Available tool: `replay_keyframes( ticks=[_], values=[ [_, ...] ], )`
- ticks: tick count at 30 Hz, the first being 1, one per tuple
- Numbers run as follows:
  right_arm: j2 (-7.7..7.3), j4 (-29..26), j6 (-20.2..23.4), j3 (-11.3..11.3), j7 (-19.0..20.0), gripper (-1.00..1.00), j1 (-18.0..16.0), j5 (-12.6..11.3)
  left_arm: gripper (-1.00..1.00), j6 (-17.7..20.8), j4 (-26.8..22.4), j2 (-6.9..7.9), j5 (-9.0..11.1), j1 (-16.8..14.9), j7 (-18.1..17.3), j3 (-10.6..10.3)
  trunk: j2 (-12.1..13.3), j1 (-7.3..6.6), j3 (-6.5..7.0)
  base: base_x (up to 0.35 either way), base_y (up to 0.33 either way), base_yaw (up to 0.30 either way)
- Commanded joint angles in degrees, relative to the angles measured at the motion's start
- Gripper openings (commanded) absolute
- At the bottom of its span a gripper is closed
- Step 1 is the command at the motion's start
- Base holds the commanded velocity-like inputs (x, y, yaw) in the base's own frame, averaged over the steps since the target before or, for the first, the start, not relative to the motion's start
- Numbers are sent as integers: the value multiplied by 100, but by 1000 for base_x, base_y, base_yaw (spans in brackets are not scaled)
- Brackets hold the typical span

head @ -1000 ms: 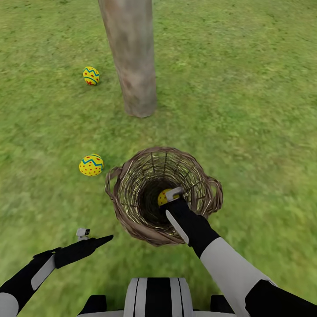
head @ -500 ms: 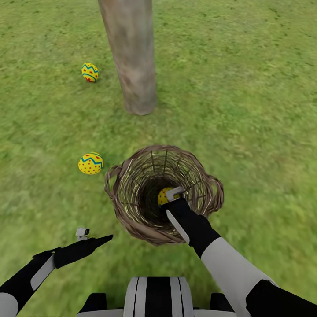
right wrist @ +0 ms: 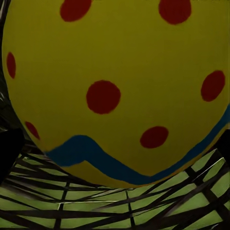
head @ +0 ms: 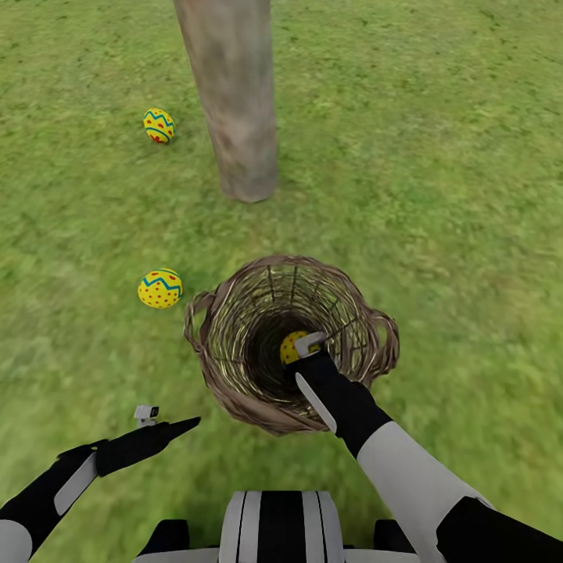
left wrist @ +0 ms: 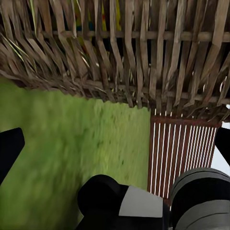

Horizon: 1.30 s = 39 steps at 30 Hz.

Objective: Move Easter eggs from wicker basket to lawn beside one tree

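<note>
Deep within wicker basket (head: 227,367), yellow red-dotted Easter egg (head: 291,348).

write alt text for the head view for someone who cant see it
The right gripper reaches down into the wicker basket on the lawn, at a yellow Easter egg inside. Two more eggs lie on the grass left of a bare tree trunk; the left gripper hovers nearby.
</note>
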Motion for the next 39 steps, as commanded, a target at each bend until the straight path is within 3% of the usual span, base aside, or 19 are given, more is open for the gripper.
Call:
replay_keyframes(
  ticks=[1,24,25,39],
  values=[
    [-2,-4,14,16,-56,100,-4,-59,100,60,4,8,55,-4,-7,-35,-1,-1,-3,12,0,0],
    [2,-12,-149,-10,-47,100,-4,-68,100,60,-2,-1,52,-4,-15,-41,-1,-1,-3,33,0,0],
    [0,-12,-159,-10,-47,-100,-4,-68,100,60,-2,-1,51,-4,-15,-41,-1,-1,-3,0,0,0],
    [16,-12,-170,7,-53,-100,-4,-68,100,58,-2,-1,46,-4,-16,-43,-1,-1,-3,0,0,0]
  ],
)
